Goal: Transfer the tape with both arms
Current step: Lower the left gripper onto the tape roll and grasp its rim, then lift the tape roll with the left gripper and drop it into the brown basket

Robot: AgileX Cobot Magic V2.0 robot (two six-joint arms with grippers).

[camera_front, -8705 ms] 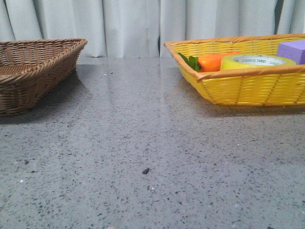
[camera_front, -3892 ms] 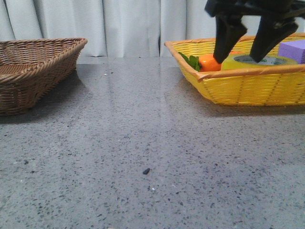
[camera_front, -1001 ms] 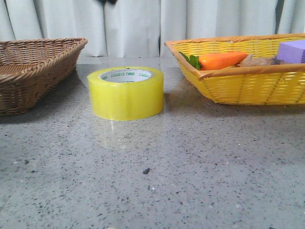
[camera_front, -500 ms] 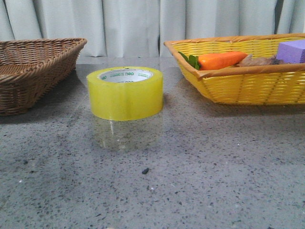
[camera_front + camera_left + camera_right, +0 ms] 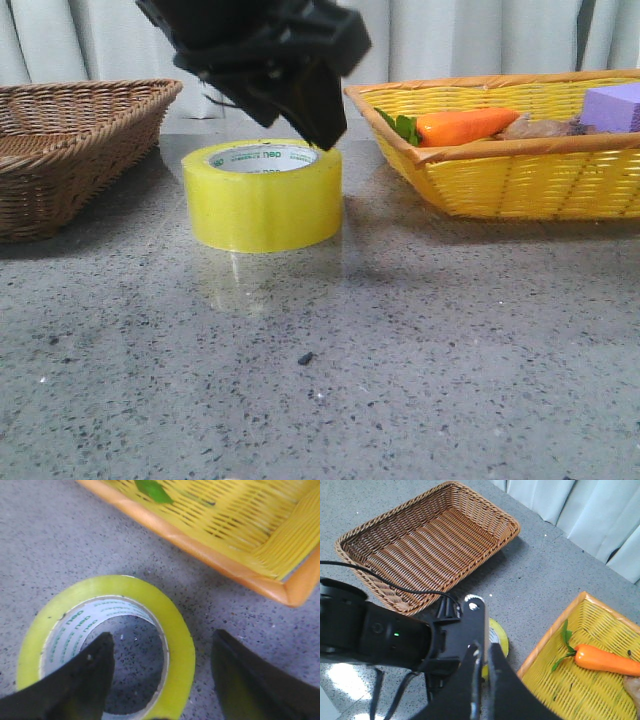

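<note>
The tape (image 5: 262, 195), a wide yellow roll with a white core and green lettering, lies flat on the grey table between the two baskets. My left gripper (image 5: 300, 110) hangs just above it, open. In the left wrist view the gripper (image 5: 162, 635) straddles the roll's wall (image 5: 177, 640): one finger is over the core hole, the other outside the roll, and neither touches it. My right gripper (image 5: 482, 652) is shut and empty, high above the left arm. A sliver of the tape (image 5: 500, 632) shows beside that arm.
A brown wicker basket (image 5: 70, 140) stands at the left and also shows in the right wrist view (image 5: 430, 545). A yellow basket (image 5: 520, 180) at the right holds a carrot (image 5: 465, 125) and a purple block (image 5: 612, 105). Its corner (image 5: 225, 565) lies close to the tape.
The left gripper has come down into the front view over the tape. The tape has stayed where it stood on the table; much earlier it lay in the yellow basket.
</note>
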